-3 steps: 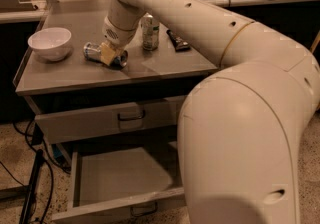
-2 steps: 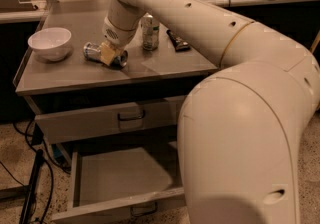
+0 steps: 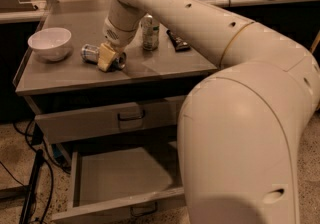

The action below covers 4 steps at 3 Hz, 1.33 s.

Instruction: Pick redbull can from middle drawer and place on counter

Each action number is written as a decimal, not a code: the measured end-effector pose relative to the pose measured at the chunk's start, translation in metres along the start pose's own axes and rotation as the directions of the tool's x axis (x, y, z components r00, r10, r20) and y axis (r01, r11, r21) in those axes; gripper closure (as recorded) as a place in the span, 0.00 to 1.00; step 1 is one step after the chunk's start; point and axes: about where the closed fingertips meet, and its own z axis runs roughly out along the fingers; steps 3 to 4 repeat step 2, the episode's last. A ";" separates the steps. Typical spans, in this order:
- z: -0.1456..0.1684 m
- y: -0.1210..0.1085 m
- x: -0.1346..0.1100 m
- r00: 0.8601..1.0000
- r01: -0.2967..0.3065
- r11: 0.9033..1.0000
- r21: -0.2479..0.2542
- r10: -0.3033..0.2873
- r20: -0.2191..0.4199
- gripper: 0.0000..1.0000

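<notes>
One white bowl [image 3: 49,43] sits on the grey worktop [image 3: 65,75], well left of the redbull can [image 3: 90,53]. The can lies on its side on the worktop near the front edge, shiny round end away from the bowl. The pincer [image 3: 108,58] sits right on the can's mid section, reaching in from above. Not clamped, just open around it. Right of the can and a bit further back stands a wider silver can w/ green marks [image 3: 149,32], upright, apart from it. Further right lies a small dark packet [image 3: 177,42]. Below the can, under a shut drawer front w/ black handle [image 3: 131,116], the middle drawer [image 3: 120,178] is pulled out. The big white arm [image 3: 240,118] fills the view right of the can.
</notes>
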 end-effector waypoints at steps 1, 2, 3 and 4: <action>0.000 0.000 0.000 1.000 0.000 1.000 0.000 0.000 0.000 0.00; 0.000 0.000 0.000 1.000 0.000 1.000 0.000 0.000 0.000 0.00; 0.000 0.000 0.000 1.000 0.000 1.000 0.000 0.000 0.000 0.00; 0.000 0.000 0.000 1.000 0.000 1.000 0.000 0.000 0.000 0.00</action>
